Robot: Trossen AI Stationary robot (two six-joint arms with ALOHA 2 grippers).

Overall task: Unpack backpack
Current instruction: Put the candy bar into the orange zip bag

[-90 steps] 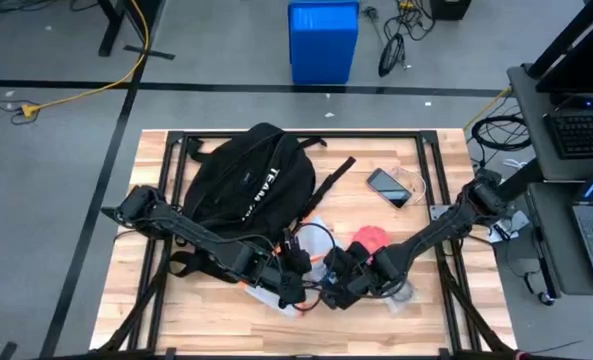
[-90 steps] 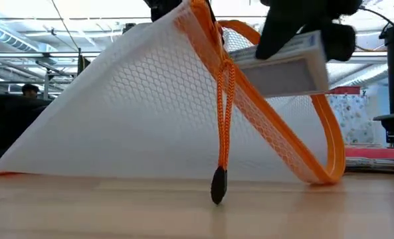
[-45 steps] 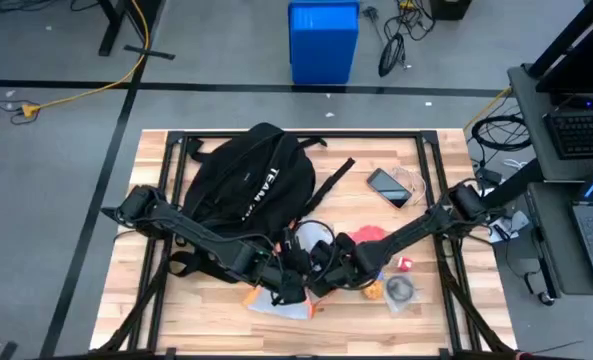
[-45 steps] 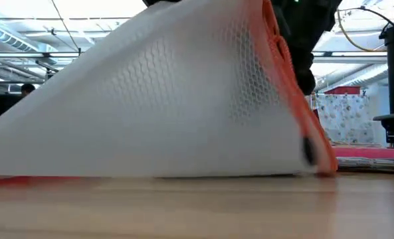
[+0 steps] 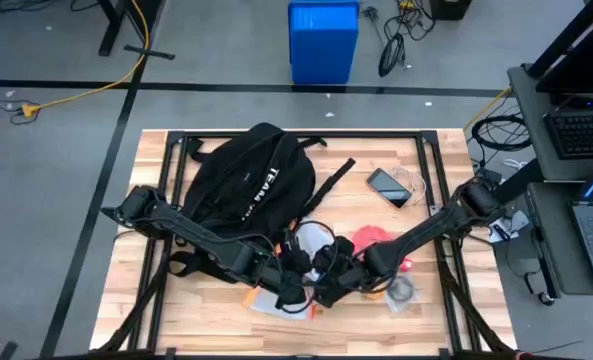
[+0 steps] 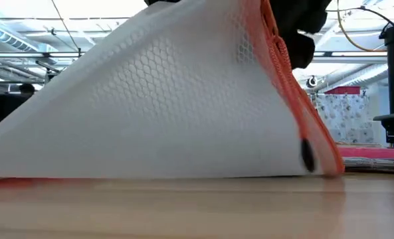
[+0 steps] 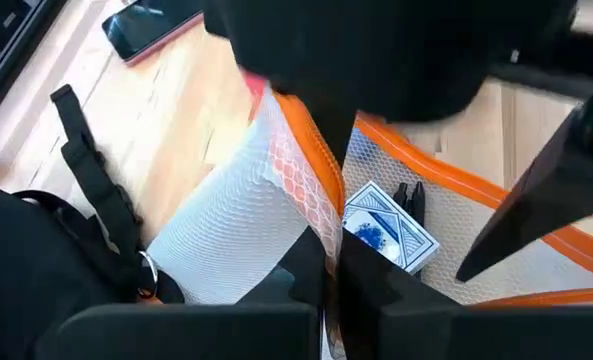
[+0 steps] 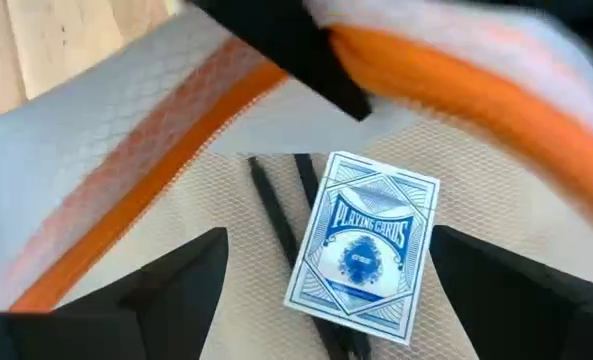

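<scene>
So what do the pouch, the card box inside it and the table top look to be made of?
Pouch: white mesh fabric, seemingly synthetic, with a honeycomb weave and orange trim. Card box: printed cardboard by the look, blue pattern, slight sheen. Table: light wood planks with visible grain.

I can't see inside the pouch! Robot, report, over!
Left gripper pinching mesh pouch rim. Right gripper open over playing cards inside. Backpack behind, untouched. Nothing blocking.

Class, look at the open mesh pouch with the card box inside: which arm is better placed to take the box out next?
Probably the right. Its open end effector faces the playing-card box inside the mesh pouch, while the left end effector is shut on the pouch's orange edge, holding it open.
</scene>
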